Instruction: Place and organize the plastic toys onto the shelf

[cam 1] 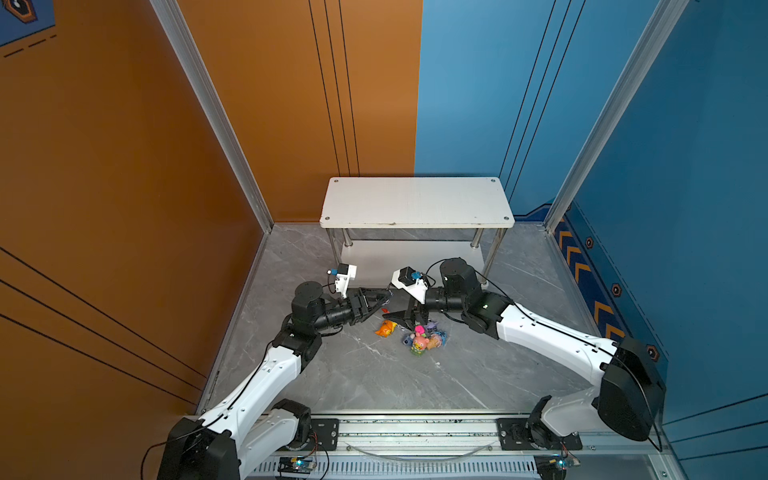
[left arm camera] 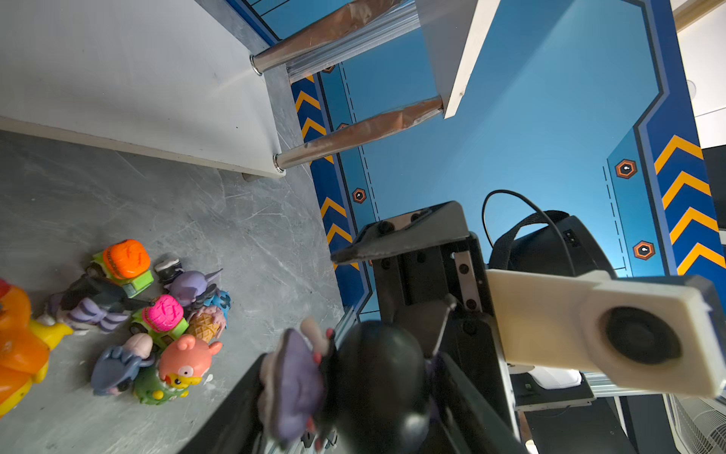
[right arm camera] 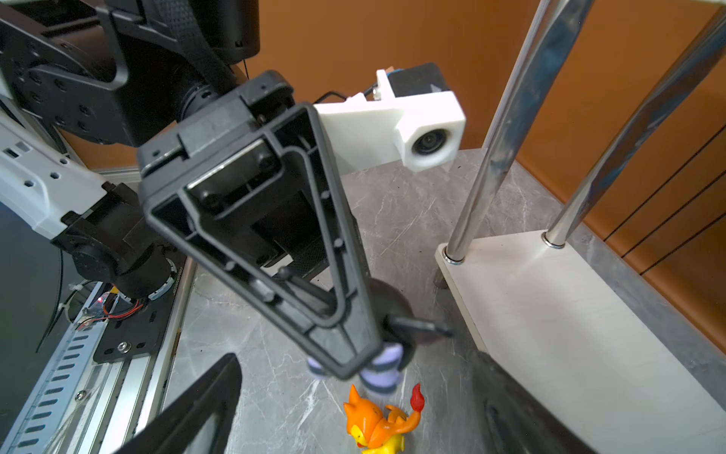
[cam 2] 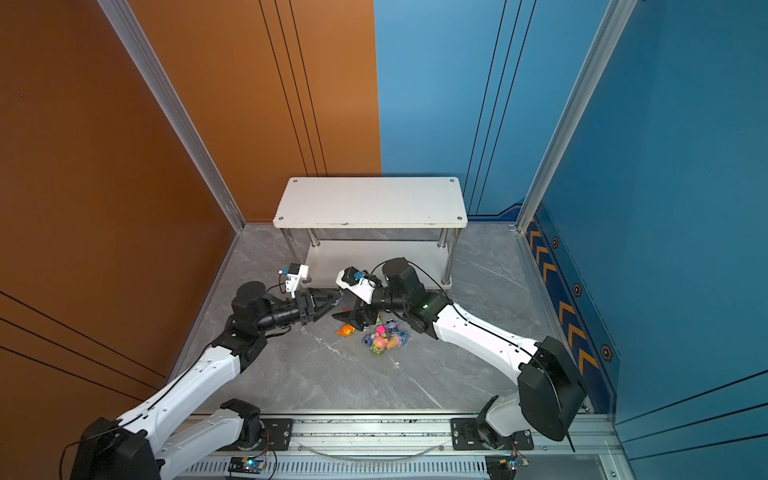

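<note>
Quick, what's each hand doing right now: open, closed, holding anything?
Left hand: closed on the black-purple eared toy.
Right hand: open, holding nothing.

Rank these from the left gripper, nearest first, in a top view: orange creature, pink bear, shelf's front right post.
From the left gripper, which grips a black toy:
1. Orange creature, just below its tips in the view.
2. Pink bear, in the toy pile further right.
3. Front right post, at the right end of the shelf, farthest.

I operate in a robotics test cell. Aluminium frame posts (cam 1: 210,112), coloured wall panels (cam 1: 104,166) and a base rail (cam 1: 415,430) confirm it.
</note>
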Tool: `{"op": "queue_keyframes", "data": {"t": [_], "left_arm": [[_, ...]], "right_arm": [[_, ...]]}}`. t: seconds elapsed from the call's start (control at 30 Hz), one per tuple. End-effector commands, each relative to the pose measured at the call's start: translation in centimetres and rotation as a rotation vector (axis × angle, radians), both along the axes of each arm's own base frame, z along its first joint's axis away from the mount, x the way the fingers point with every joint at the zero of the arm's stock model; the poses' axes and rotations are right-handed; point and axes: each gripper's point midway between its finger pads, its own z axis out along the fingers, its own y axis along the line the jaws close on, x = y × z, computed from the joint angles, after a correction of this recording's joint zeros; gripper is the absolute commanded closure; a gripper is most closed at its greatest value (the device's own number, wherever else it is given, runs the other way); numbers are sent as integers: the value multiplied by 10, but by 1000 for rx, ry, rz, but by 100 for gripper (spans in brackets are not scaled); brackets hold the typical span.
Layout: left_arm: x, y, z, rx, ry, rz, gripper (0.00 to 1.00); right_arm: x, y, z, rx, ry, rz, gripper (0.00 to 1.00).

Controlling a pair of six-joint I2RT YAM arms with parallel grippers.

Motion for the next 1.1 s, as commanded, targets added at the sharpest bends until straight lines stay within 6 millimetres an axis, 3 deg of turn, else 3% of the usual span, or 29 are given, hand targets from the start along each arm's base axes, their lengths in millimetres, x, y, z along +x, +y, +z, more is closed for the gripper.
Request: {"op": "queue_keyframes", "data": {"t": [0.0, 0.13, 0.27, 0.5, 0.8, 0.93, 1.07], "left_arm": [[0, 3, 7, -6, -44, 7, 46], [0, 4, 4, -5, -44, 8, 46], [0, 7, 1, -7, -40, 17, 46], [1, 10, -2, -9, -36, 28, 46], [2, 11, 0, -15, -41, 33, 46], [2, 12, -2, -16, -37, 36, 46], [2, 13, -2, -20, -34, 40, 46]], "right_arm": [[8, 3, 3, -17, -34, -36, 9], [18, 7, 5, 9, -37, -72, 14], [20, 14, 4, 14, -17, -62, 24], [20, 20, 4, 20, -11, -58, 34], [19, 28, 5, 34, -5, -48, 31], [21, 31, 8, 55, -4, -52, 35], [21, 34, 11, 69, 1, -49, 46]]}}
